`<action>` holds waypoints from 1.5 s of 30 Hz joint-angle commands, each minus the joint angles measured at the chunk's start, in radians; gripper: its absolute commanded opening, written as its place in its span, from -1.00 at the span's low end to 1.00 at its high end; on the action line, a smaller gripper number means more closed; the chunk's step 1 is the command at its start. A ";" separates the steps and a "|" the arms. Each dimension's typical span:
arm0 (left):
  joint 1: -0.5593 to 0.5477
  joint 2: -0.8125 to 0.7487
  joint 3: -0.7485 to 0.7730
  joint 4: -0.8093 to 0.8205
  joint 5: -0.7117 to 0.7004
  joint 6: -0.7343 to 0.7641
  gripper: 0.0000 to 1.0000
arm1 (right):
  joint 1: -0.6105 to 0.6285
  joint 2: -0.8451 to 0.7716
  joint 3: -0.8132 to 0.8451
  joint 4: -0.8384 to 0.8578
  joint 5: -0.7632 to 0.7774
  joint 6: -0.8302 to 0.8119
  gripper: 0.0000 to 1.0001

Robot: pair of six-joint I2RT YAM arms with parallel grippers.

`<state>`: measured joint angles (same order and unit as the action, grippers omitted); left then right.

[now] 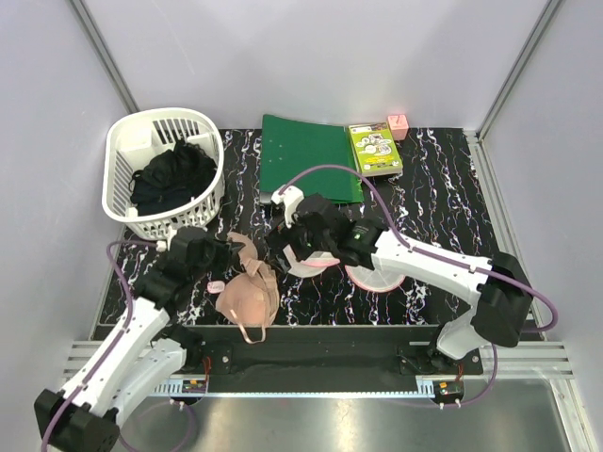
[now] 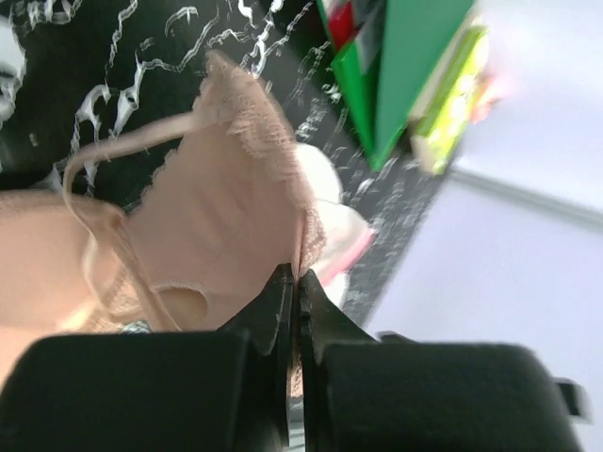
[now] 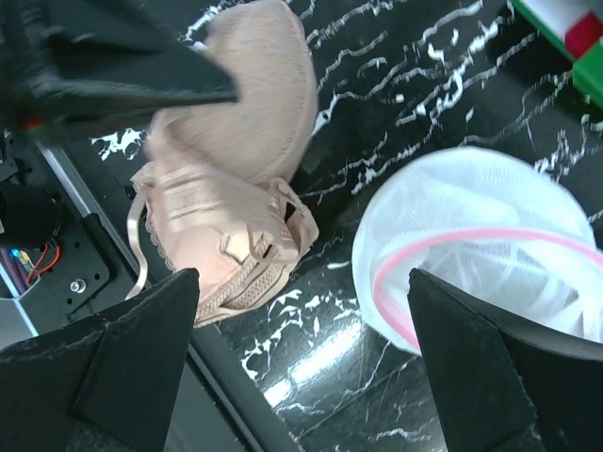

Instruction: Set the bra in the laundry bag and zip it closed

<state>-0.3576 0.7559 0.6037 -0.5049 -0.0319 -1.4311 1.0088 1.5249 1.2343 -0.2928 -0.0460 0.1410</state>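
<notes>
Bra pinched at the front edge, bag beside it.
The bra (image 1: 247,297) lies bunched on the table (image 1: 443,188) near its front edge, left of centre. One lace edge is clamped between the closed jaws of the left gripper (image 2: 295,278). Just to its right, the laundry bag (image 3: 480,226) is partly hidden from overhead beneath the right gripper (image 3: 301,278), whose jaws are spread wide and hold nothing. The bag's zip cannot be made out.

Your peach bra (image 1: 247,292), padded cups bunched and a thin strap looping free, lies crumpled in front of the green folder (image 1: 311,155), toward its left. The white mesh laundry bag (image 3: 471,217), pink-trimmed and open, sits directly before that folder.
</notes>
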 commanded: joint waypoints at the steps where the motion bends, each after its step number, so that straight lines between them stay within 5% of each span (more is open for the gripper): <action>1: -0.133 -0.127 -0.048 -0.137 -0.250 -0.377 -1.00 | -0.015 0.003 0.066 -0.075 -0.023 0.088 0.99; 5: -0.256 -0.214 -0.079 -0.282 -0.292 -0.488 -1.00 | -0.035 0.058 0.119 -0.118 -0.214 0.129 0.99; 12: -0.304 -0.283 -0.054 -0.622 -0.270 -0.572 -1.00 | -0.044 0.133 0.131 -0.100 -0.526 0.201 0.99; 17: -0.304 -0.372 -0.125 -0.707 -0.221 -0.600 -1.00 | -0.036 0.218 0.108 -0.086 -0.643 0.178 0.62; 21: -0.304 -0.435 -0.136 -0.725 -0.238 -0.611 -1.00 | -0.007 0.235 0.039 -0.077 -0.632 0.109 0.60; 28: -0.304 -0.409 -0.136 -0.725 -0.195 -0.575 -1.00 | 0.019 0.325 0.005 0.106 -0.664 0.149 0.99; 40: -0.304 -0.466 -0.117 -0.709 -0.256 -0.601 -1.00 | 0.057 0.469 0.091 0.133 -0.280 0.112 0.99; 44: -0.304 -0.458 -0.104 -0.640 -0.296 -0.595 -1.00 | 0.059 0.475 0.119 0.221 -0.218 0.109 0.33; 45: -0.304 -0.443 -0.099 -0.629 -0.306 -0.591 -1.00 | 0.059 0.481 0.129 0.234 -0.174 0.112 -0.13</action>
<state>-0.6571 0.3008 0.4686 -1.1889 -0.2752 -1.9842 1.0618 1.9923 1.3033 -0.1692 -0.3786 0.2707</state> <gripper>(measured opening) 0.023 0.694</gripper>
